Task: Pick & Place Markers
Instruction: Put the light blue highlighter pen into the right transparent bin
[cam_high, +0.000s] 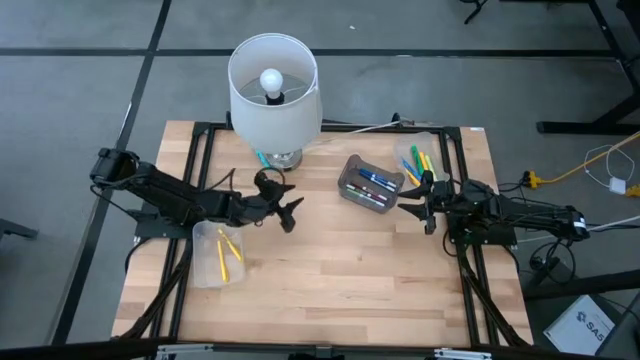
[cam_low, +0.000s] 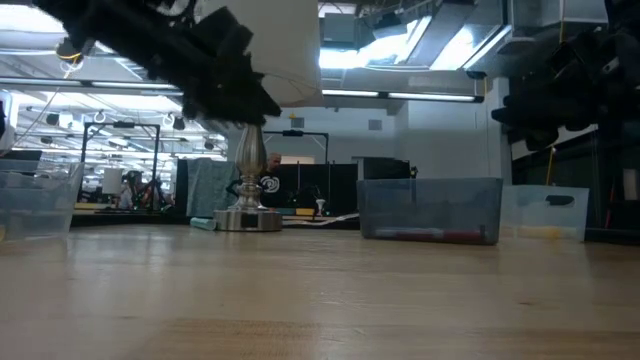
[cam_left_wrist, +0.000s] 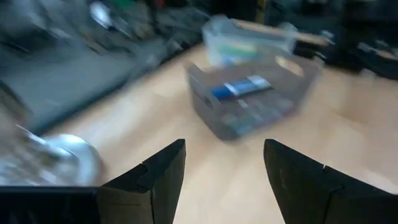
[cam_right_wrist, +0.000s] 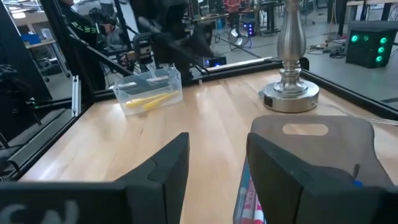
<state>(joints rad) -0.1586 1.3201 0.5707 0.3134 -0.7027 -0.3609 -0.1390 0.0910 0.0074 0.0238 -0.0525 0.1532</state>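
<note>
Two yellow markers (cam_high: 228, 252) lie in a clear bin (cam_high: 216, 252) near the table's left edge, also seen as yellow markers (cam_right_wrist: 149, 101) in the right wrist view. Blue, red and green markers (cam_high: 372, 183) lie in a grey bin (cam_high: 350, 190) at mid-table; a blue marker (cam_left_wrist: 242, 87) shows there. Green, yellow and blue markers (cam_high: 418, 160) fill a clear bin (cam_high: 432, 143) at the far right. My left gripper (cam_high: 288, 213) (cam_left_wrist: 224, 149) hangs open above the table between lamp and left bin, facing the grey bin. My right gripper (cam_high: 420, 203) (cam_right_wrist: 217, 140) is open beside the grey bin's right end.
A white-shaded lamp (cam_high: 275, 85) stands at the table's far middle, its metal base (cam_right_wrist: 291, 93) close to my left arm. A white cable (cam_high: 370, 126) runs along the far edge. Bare wood lies across the near half of the table (cam_high: 340, 290).
</note>
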